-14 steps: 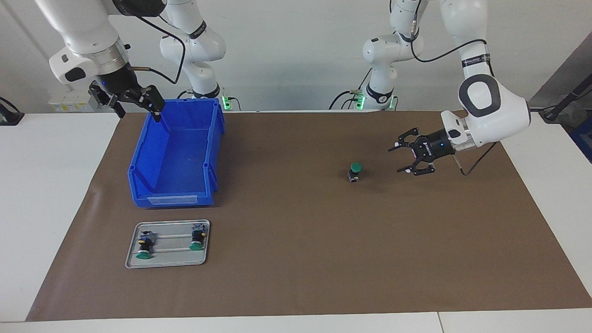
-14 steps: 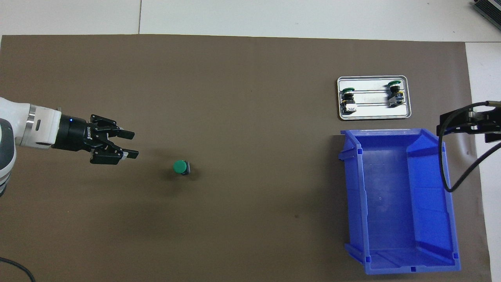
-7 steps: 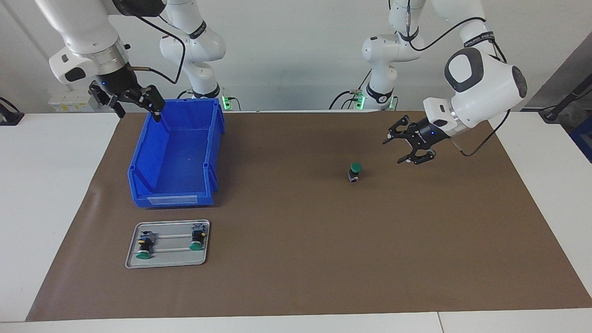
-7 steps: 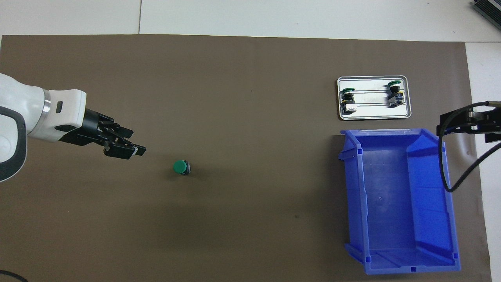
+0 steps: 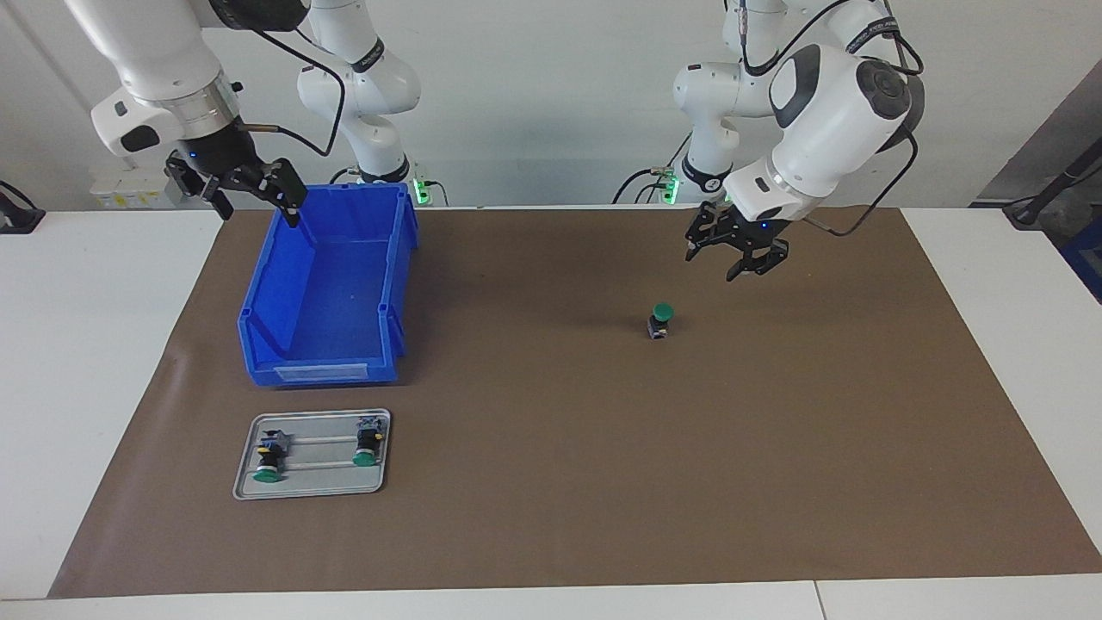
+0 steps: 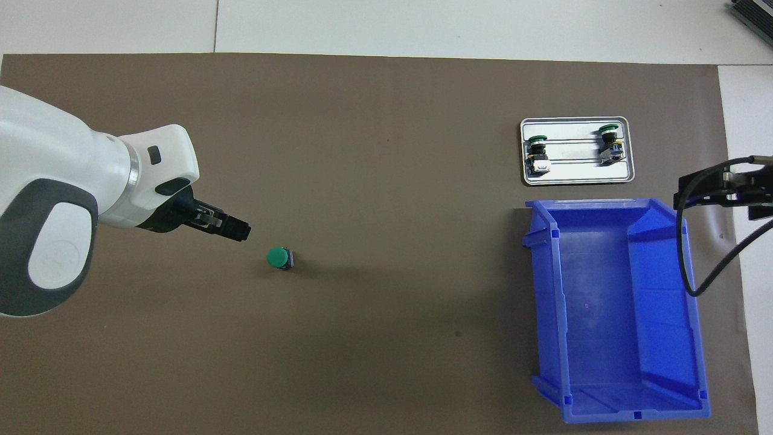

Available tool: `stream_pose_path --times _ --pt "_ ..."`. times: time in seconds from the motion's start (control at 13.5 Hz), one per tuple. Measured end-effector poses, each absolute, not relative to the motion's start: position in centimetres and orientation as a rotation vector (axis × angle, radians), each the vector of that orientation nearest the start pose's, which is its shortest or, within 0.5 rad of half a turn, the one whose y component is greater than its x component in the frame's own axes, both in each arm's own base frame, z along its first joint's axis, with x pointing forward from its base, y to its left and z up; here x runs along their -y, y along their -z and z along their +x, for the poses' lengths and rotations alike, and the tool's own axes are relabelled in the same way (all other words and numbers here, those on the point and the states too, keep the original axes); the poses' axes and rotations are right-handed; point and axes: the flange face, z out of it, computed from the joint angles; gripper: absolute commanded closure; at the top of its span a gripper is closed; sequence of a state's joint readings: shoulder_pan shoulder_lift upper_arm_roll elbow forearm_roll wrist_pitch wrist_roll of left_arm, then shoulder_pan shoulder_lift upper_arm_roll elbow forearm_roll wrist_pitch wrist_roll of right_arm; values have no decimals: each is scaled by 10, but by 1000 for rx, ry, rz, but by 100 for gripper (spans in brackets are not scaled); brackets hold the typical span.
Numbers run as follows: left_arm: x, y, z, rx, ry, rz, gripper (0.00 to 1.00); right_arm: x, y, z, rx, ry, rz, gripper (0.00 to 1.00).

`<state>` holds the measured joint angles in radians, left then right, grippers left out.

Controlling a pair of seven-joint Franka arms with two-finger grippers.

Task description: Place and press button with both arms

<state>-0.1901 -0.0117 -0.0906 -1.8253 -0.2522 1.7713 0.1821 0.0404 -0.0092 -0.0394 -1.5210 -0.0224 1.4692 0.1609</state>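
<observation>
White walls back a white worktop (image 5: 103,362) that we see covered with a broad brown mat (image 5: 551,482).

Our left end effector (image 5: 733,257) hangs in the air over the mat, close to the button (image 5: 660,320) but clear of it, tilted down toward the mat. Its fingers stand apart and we see nothing between them. The left arm (image 5: 818,112) comes down to it from its base at its own end of the worktop; in the overhead view its white wrist housing hides much of the end effector (image 6: 232,228).

We see the button (image 6: 279,258) standing upright on the bare mat, green cap up, with nothing touching it. It sits toward the left arm's end of the worktop, well apart from everything else.

Our right end effector (image 5: 237,185) waits in the air by the rim of the blue bin (image 5: 327,284), at the bin's outer corner away from the robots. Its fingers are spread wide and hold nothing. The right arm (image 5: 155,77) rises from it with a black cable looped alongside.

We find the bin open-topped, with nothing visible inside it. Just beside it, farther from the robots, lies a small metal tray (image 5: 312,491). Two more green-capped switches lie on their sides in the tray, one (image 5: 269,459) at each end, the other (image 5: 368,444) nearer the middle of the worktop.
</observation>
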Motion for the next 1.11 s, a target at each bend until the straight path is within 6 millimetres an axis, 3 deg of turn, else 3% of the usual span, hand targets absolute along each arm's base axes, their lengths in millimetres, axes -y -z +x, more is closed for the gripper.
stream_pose_path --times 0.07,0.15,0.3,0.44,1.11 --pt "185 -529 524 -623 -104 -3291 85 2 -644 541 -256 -64 -3156 0" --pt "199 -528 519 -559 -115 -3269 100 2 -644 541 -256 -64 -3156 0" --pt "226 -525 507 -467 -119 -3219 100 2 -644 541 -256 -64 -3156 0" --pt "241 -512 500 -456 -88 -3172 100 2 -644 541 -256 -64 -3156 0" --pt "237 -397 479 -396 39 -3148 100 2 -644 541 -256 -64 -3156 0"
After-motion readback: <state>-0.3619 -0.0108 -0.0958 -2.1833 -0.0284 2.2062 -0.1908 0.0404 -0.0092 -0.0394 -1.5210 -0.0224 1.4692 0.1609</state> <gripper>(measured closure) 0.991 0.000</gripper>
